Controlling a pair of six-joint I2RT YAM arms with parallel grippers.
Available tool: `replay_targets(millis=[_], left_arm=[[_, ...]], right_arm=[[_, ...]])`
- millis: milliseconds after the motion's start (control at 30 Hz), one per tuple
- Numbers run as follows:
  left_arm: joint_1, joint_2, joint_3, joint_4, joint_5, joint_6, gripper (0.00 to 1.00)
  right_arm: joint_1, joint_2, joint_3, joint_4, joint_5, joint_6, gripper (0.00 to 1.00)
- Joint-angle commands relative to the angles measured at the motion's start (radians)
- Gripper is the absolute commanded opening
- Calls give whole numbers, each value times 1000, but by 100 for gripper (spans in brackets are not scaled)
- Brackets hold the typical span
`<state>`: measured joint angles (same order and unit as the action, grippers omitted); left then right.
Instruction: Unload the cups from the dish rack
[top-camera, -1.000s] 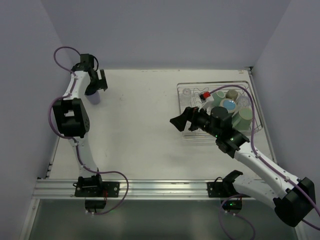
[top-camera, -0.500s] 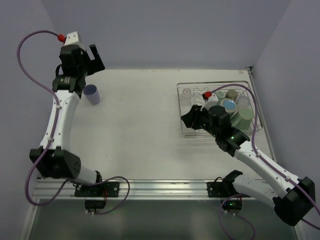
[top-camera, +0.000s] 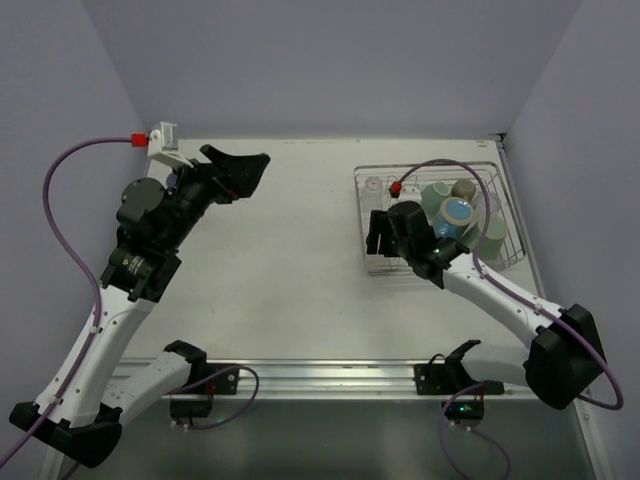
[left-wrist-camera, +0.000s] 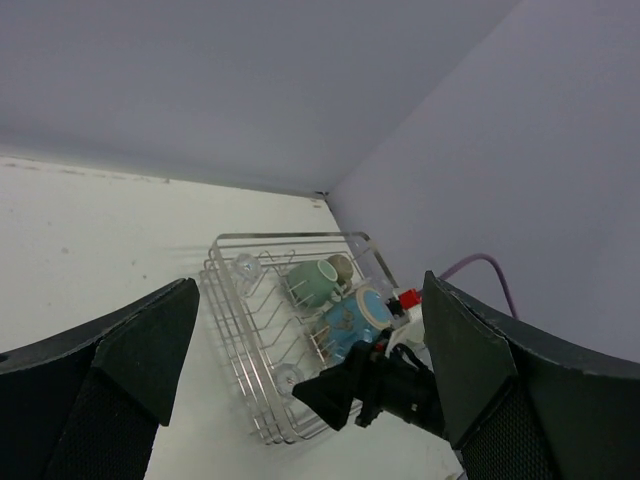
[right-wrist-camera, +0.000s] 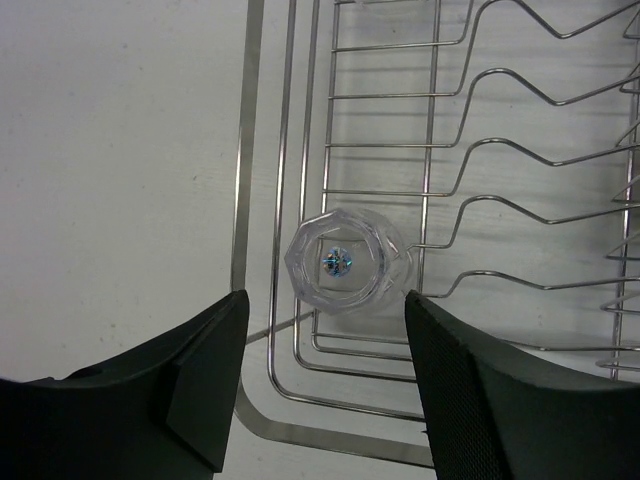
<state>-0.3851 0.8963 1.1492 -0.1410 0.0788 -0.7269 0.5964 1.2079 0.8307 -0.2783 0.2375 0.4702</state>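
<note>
Jaws, right: my right gripper (right-wrist-camera: 326, 330) stands partly open, empty, hanging over the clear glass cup (right-wrist-camera: 346, 261).
Cup: in near-left corner of dish rack (right-wrist-camera: 430, 150).
Jaws, left: my left gripper (top-camera: 238, 168) gapes wide, empty, raised at left.

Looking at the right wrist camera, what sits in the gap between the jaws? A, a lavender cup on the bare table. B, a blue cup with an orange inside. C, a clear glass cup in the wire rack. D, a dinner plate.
C: the right wrist view shows the clear glass cup standing on the wires of the dish rack, with the two dark jaws apart from it, one on either side.
</note>
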Motion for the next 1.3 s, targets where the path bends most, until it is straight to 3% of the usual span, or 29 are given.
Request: replay_targets(millis=[0, 900, 1000, 1067, 1200, 1267], left_arm=[[-43, -11, -3, 50, 16, -88, 100], [-60, 6, 14, -20, 19, 15, 100], [-60, 26, -31, 38, 139, 41, 100], [-58, 26, -74, 76, 228, 61, 100], [-58, 16, -144, 109, 245, 52, 100], [-57, 12, -187, 63, 139, -11, 100]], right_arm=[[-3, 47, 73, -18, 54, -5, 66], [-4, 289, 205, -56, 121, -1, 62], [-4, 301, 214, -52, 126, -4, 49], [-3, 295, 209, -44, 134, -5, 34], [-4, 202, 193, -32, 172, -27, 22], [-3, 162, 185, -32, 183, -41, 21]])
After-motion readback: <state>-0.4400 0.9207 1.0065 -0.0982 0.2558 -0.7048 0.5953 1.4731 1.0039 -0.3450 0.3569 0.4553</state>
